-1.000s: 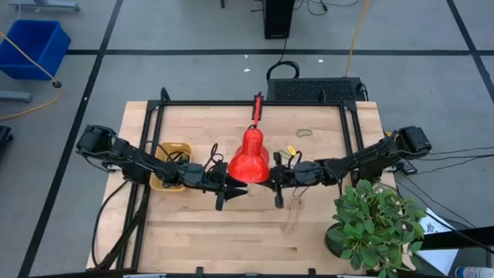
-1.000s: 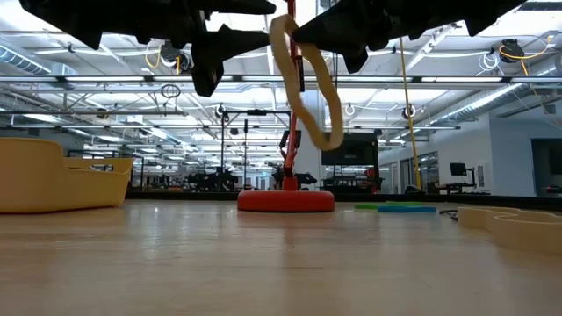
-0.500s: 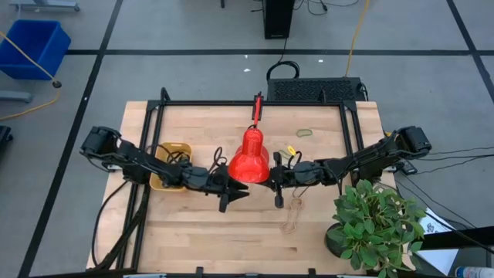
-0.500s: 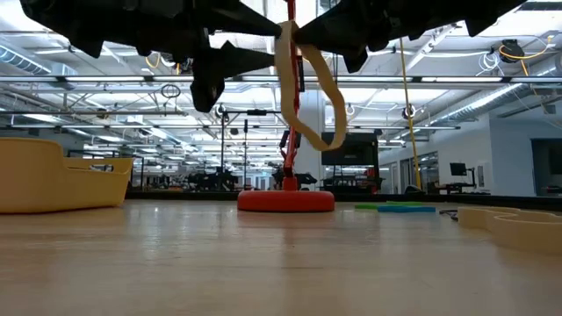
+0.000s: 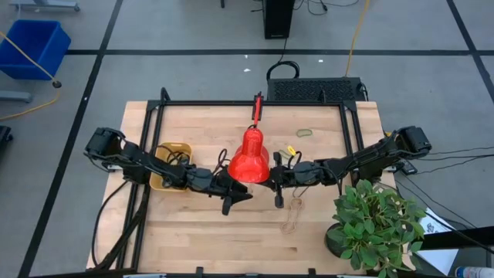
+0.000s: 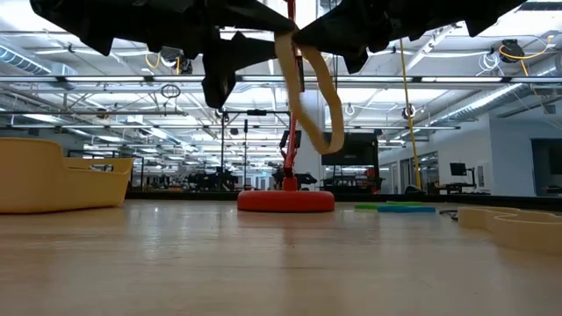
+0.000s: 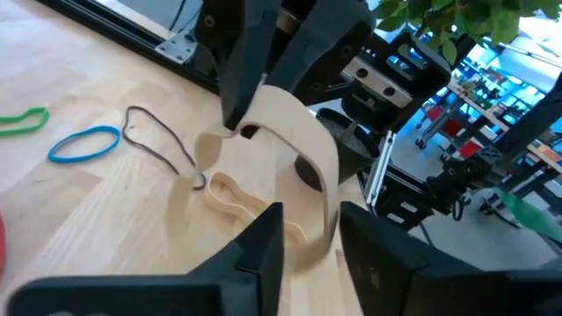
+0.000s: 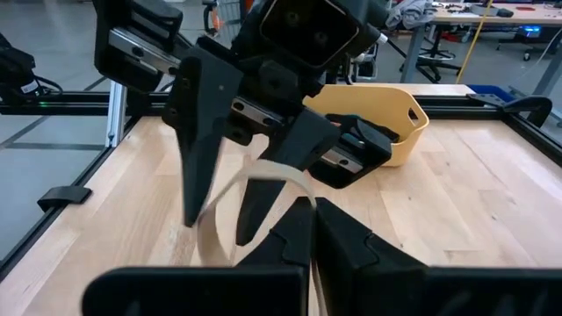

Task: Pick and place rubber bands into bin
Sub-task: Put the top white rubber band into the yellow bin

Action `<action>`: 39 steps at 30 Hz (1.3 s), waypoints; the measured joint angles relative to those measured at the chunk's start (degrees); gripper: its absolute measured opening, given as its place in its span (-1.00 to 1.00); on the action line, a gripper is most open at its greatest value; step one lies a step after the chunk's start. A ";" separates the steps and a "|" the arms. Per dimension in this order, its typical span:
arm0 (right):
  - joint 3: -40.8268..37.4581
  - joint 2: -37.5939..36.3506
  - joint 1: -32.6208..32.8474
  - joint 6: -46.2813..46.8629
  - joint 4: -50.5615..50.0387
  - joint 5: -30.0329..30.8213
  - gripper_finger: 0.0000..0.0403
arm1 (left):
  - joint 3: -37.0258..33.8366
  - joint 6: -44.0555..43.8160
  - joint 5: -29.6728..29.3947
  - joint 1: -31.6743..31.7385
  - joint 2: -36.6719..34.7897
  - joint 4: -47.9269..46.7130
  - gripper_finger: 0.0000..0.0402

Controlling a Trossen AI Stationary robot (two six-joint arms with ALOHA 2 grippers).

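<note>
the right end effector [image 5: 279,196] hangs above the wooden tabletop [image 5: 231,239] near its middle, at about 5 o'clock from the red cone-shaded lamp [image 5: 248,157], fingers clenched on a wide tan rubber band [image 6: 309,88] that droops as a loop in mid-air. the left end effector [image 5: 233,196] is at the lamp's 7 o'clock, its parted fingers [image 7: 255,250] on either side of that loop; whether they touch it i cannot tell. the small yellow-orange plastic bin [image 5: 171,154] sits at 9 o'clock from the lamp. a green rubber band [image 7: 22,120], a blue band [image 7: 83,143] and more tan bands [image 5: 291,217] lie on the tabletop.
</note>
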 joint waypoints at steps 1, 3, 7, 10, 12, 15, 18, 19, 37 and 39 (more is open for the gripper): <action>0.00 0.00 0.00 0.00 -0.02 0.00 -1.00 | 0.00 0.00 -0.39 0.00 0.00 0.00 -0.48; 0.00 0.00 0.00 0.00 0.00 0.00 -1.00 | 0.00 0.00 -0.77 0.02 0.00 0.02 -0.59; 0.00 0.00 0.00 0.10 0.02 0.00 -1.00 | 0.00 0.08 -0.79 0.11 0.00 0.02 -0.86; 0.00 0.00 0.00 1.40 0.10 -0.19 -1.00 | -0.02 0.09 -0.79 0.11 0.00 0.02 -0.95; 0.00 0.00 0.07 1.43 0.26 -0.20 -0.97 | -0.02 0.02 -0.79 0.11 0.00 0.02 -0.94; 0.00 0.00 0.13 1.49 0.26 -0.22 -0.91 | -0.02 0.01 -0.79 0.11 0.00 0.02 -0.95; 0.00 0.00 0.13 1.90 0.26 -0.24 -0.85 | -0.02 -0.02 -0.79 0.11 0.00 0.02 -0.96; 0.00 0.00 0.13 2.29 0.26 -0.24 -0.82 | -0.02 -0.02 -0.79 0.11 0.00 0.02 -0.95; 0.07 -0.04 0.31 4.57 -7.69 -18.64 -0.01 | -0.13 1.01 -0.91 0.46 -6.22 -12.12 -0.97; 0.07 -0.04 0.68 4.55 -8.47 -19.95 0.01 | -0.07 1.76 -1.59 0.66 -8.68 -15.65 -0.97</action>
